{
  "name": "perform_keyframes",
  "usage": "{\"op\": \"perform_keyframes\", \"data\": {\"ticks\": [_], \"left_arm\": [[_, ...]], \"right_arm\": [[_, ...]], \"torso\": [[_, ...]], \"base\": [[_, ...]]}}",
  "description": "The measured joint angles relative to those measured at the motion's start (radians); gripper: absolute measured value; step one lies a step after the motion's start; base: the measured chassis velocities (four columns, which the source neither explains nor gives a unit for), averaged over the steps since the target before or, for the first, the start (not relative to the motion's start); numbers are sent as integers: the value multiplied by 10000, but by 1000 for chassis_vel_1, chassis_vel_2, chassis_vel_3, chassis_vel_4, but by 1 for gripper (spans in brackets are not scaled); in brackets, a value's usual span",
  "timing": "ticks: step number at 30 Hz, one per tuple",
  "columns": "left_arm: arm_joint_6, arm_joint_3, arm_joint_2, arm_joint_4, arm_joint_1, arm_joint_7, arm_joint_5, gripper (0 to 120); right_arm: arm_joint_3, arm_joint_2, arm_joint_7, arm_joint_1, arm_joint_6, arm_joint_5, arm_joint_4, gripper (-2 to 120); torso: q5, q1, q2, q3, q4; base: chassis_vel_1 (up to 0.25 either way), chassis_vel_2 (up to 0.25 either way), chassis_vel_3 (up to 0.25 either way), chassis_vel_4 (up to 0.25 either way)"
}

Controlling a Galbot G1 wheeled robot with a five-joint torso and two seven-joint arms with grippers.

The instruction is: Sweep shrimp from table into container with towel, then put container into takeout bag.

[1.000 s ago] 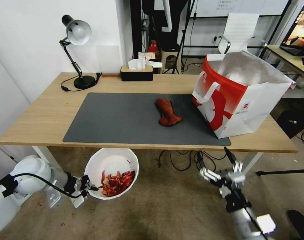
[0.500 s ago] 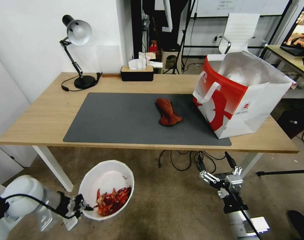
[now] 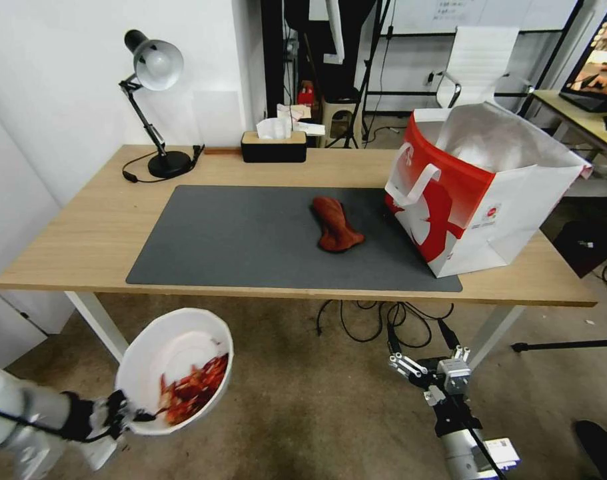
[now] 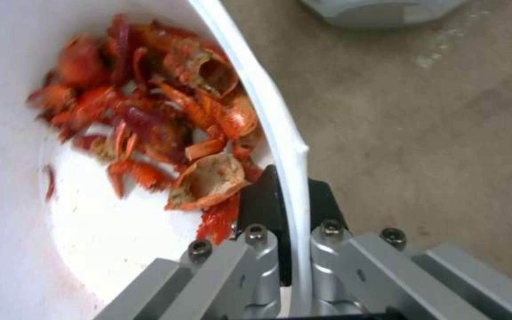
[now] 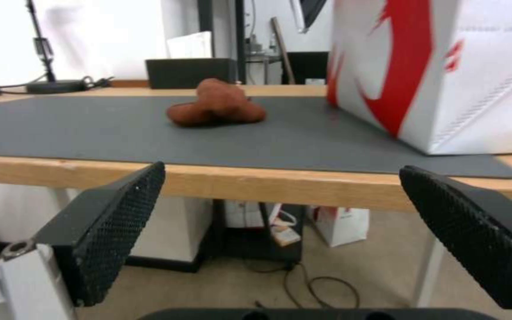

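You have one container (image 3: 174, 363), the white tub, hanging below and in front of the table (image 3: 83, 233) on the robot's left, tilted with its mouth toward the robot. Inside it sits one heap of shrimp (image 3: 191, 389); the pieces overlap too much to count, though the left wrist view shows well over a dozen shells (image 4: 167, 129) piled against the wall next to the grip. The left gripper (image 3: 126, 415) is clamped on the tub's rim (image 4: 280, 146), one dark pad (image 4: 262, 200) inside and one outside, with the rim bent slightly where it is pinched. Part of the left arm is cut off at the picture's edge.

One towel (image 3: 334, 223) lies bunched on the dark grey mat (image 3: 250, 240), near the single takeout bag (image 3: 480, 190), which stands upright at the table's right end with its foil-lined mouth open. How much of the bag's base rests on the mat is probably hard for you to judge.

The right gripper (image 3: 431, 369) hangs low in front of the table's right side, its two fingers (image 5: 120, 222) spread wide and holding nothing; between them you see the towel (image 5: 214, 109) and the bag (image 5: 446, 71).

One desk lamp (image 3: 153, 100) and one tissue box (image 3: 273, 145) stand along the table's far edge.
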State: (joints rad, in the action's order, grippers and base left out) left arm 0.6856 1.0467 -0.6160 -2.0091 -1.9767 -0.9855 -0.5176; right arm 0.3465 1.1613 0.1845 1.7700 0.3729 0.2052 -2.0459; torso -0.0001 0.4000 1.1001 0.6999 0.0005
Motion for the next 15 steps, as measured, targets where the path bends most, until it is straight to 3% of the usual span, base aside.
{"op": "perform_keyframes", "data": {"ticks": [1, 3, 4, 7, 8, 11, 12, 15], "left_arm": [[0, 0, 0, 0, 0, 0, 0, 0], [74, 972, 146, -261, -524, -70, 310, 0], [74, 972, 146, -261, -524, -70, 310, 0], [-9, 2273, 661, -780, -726, -417, 945, 0], [-9, 2273, 661, -780, -726, -417, 945, 0], [-458, 3127, 1189, -1240, -743, -639, 1907, 0], [-458, 3127, 1189, -1240, -743, -639, 1907, 0], [-1057, 3349, 1728, -1527, -536, -706, 2623, 0]], "right_arm": [[0, 0, 0, 0, 0, 0, 0, 100], [-178, -24, 4, -28, -126, -10, -19, 100], [-178, -24, 4, -28, -126, -10, -19, 100], [-326, 9, 10, 14, -179, -86, -4, 100], [-326, 9, 10, 14, -179, -86, -4, 100], [-395, 63, 11, 123, -178, -181, -3, 100], [-395, 63, 11, 123, -178, -181, -3, 100], [-399, 80, 8, 200, -166, -225, -9, 100]], "torso": [[0, 0, 0, 0, 0], [-1, 0, 0, 0, 1], [-1, 0, 0, 0, 1], [2, 0, -1, 1, -7], [2, 0, -1, 1, -7], [1, 0, -2, 1, -7], [1, 0, -2, 1, -7], [1, 0, -2, 2, -5]], "base": [[0, 0, 0, 0], [0, 0, 0, 0], [0, 0, 0, 0], [0, 0, 0, 0], [0, 0, 0, 0], [0, 0, 0, 0], [0, 0, 0, 0], [0, 0, 0, 0]]}}
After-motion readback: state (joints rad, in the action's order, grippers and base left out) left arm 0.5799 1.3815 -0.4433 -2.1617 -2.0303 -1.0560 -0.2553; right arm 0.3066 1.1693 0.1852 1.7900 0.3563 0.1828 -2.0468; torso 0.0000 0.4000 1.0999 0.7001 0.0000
